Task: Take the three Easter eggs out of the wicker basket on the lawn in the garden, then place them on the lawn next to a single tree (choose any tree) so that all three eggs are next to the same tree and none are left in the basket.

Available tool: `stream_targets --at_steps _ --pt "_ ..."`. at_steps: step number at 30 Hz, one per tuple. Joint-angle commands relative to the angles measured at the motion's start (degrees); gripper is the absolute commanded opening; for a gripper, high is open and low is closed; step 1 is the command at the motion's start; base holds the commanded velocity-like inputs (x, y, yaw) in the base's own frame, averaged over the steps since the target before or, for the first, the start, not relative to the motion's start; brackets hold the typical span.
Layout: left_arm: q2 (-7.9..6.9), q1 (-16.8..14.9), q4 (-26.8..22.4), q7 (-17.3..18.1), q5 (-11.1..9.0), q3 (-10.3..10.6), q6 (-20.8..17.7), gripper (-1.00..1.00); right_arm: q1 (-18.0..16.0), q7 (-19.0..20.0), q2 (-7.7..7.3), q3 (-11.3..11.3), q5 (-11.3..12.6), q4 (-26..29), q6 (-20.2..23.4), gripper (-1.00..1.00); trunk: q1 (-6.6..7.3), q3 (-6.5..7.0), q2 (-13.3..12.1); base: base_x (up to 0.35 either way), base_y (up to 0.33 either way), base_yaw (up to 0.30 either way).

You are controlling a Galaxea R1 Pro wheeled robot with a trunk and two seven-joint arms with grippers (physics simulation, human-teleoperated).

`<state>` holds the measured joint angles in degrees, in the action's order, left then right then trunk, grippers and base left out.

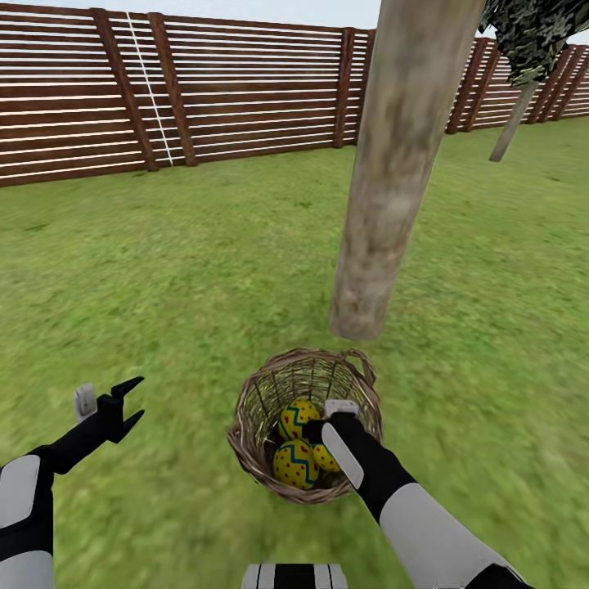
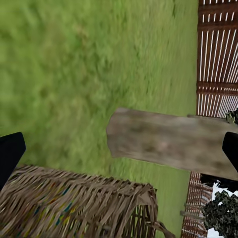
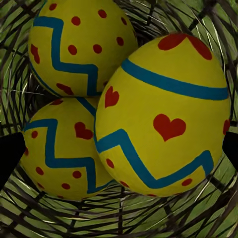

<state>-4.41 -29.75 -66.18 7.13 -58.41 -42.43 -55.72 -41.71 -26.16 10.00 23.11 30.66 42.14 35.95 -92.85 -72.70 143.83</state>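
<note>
Wicker, brown and open-woven: the basket (image 1: 304,433) sits on the lawn (image 1: 164,270) just in front of the foot of the tree (image 1: 391,188), near it but not touching. Thick braided rim; one small loop handle shows on the side toward the trunk.

Contents: three Easter eggs, yellow with blue zigzag bands and red marks, all inside the basket. In the head view one egg (image 1: 298,415) lies toward the far side, a second (image 1: 295,464) toward the near side, and the third (image 1: 325,458) is mostly covered by the right arm. The right wrist view (image 3: 163,111) shows them packed together and touching, the closest one bearing red hearts, the other two (image 3: 82,47) (image 3: 62,153) red dots and a heart or two.

Right gripper (image 1: 323,432): lowered into the basket mouth over the eggs. Its dark fingertips (image 3: 10,153) sit at either edge of the right wrist view, spread wide on both sides of the egg cluster, gripping nothing.

Left gripper (image 1: 124,402): raised over bare grass well to the left of the basket, fingers apart, empty.

Tree: thick grey-brown mottled trunk, bare, leaning slightly in the head view.

Surroundings: brown horizontal-slat fence (image 1: 204,90) along the back of the garden; a thin-trunked dark-leaved tree (image 1: 523,74) at the far right.
</note>
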Motion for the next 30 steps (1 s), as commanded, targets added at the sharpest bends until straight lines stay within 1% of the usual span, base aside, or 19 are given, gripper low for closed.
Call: stream_targets --at_steps 1,7,12,15,17,18,20,26,29,30 --pt "0.01 -0.05 0.01 0.59 0.58 -0.17 -0.30 1.00 -0.13 -0.55 0.00 0.20 0.54 0.06 0.09 1.00 0.01 -0.04 0.02 0.000 0.000 0.000" --pt "-0.02 -0.05 0.17 0.52 0.58 -0.14 -0.33 1.00 -0.30 -0.58 0.00 0.35 0.61 0.05 0.16 1.00 0.01 -0.04 0.02 0.197 -0.007 0.000" --pt "0.01 -0.05 0.11 0.55 0.58 -0.15 -0.30 1.00 -0.30 -0.64 0.00 0.35 0.62 0.05 0.13 1.00 0.01 -0.04 0.02 0.047 -0.004 0.000" --pt "0.01 -0.05 0.15 0.54 0.58 -0.06 -0.28 1.00 -0.30 -0.68 0.00 0.35 0.63 0.05 0.16 1.00 -0.07 -0.71 0.06 0.005 0.000 0.000" --pt "0.01 -0.05 0.16 0.53 0.58 -0.06 -0.27 1.00 -0.30 -0.71 0.00 0.35 0.78 -0.07 0.17 1.00 -0.07 -0.71 0.06 0.002 0.000 0.000" --pt "0.01 -0.05 0.17 0.52 0.58 -0.05 -0.27 1.00 -0.30 -0.81 0.00 0.35 2.41 -0.23 0.23 1.00 -0.09 -0.93 0.07 0.000 0.000 0.000" --pt "0.02 -0.05 0.17 0.52 0.58 -0.03 -0.27 1.00 -0.30 -0.90 0.00 0.35 2.82 -0.27 0.24 1.00 -0.14 -1.37 0.10 0.000 0.000 0.000" --pt "0.02 -0.05 0.17 0.53 0.58 -0.05 -0.27 1.00 -0.30 -1.22 0.00 0.35 3.15 -0.42 0.18 1.00 -0.14 -1.37 0.10 0.000 0.000 0.000" --pt "0.02 -0.07 0.17 0.52 0.58 -0.03 -0.27 1.00 -0.30 -1.37 0.00 0.35 3.17 -0.40 0.19 1.00 -0.22 -2.04 0.14 0.000 0.000 0.000" --pt "0.02 -0.06 0.17 0.52 0.58 -0.03 -0.27 1.00 -0.30 -1.77 0.00 0.35 3.17 -0.40 0.18 1.00 -0.22 -2.04 0.14 0.000 0.000 0.000"
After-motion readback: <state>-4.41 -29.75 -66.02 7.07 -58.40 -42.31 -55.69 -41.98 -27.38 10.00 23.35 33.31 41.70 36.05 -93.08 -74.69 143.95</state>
